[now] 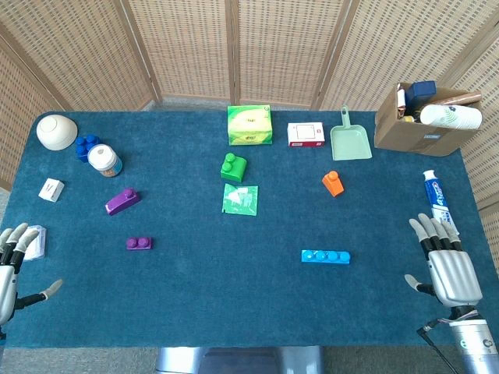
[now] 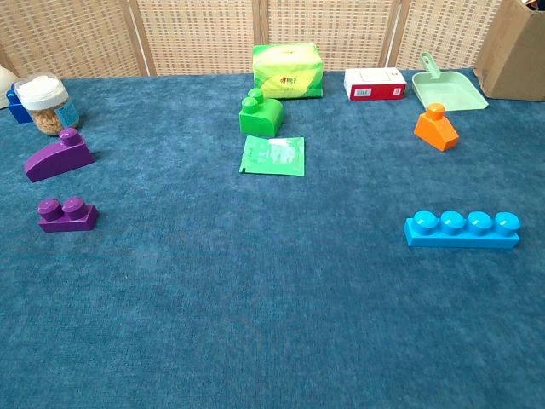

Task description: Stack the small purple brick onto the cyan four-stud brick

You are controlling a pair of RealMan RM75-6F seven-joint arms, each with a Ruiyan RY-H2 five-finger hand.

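The small purple brick (image 1: 139,243) is seen flat on the table (image 1: 234,304), ahead of and well to the inner side of the left hand (image 1: 12,261), which is held empty with fingers spread at the near left edge. The cyan four-stud brick (image 1: 325,255) is seen lying well apart from the purple one, nearer the right hand (image 1: 448,261), just ahead and inward of it. That hand is likewise empty, fingers apart.

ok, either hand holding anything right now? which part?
Nothing held. Left hand and right hand are both held open above the table's near corners, away from every brick.
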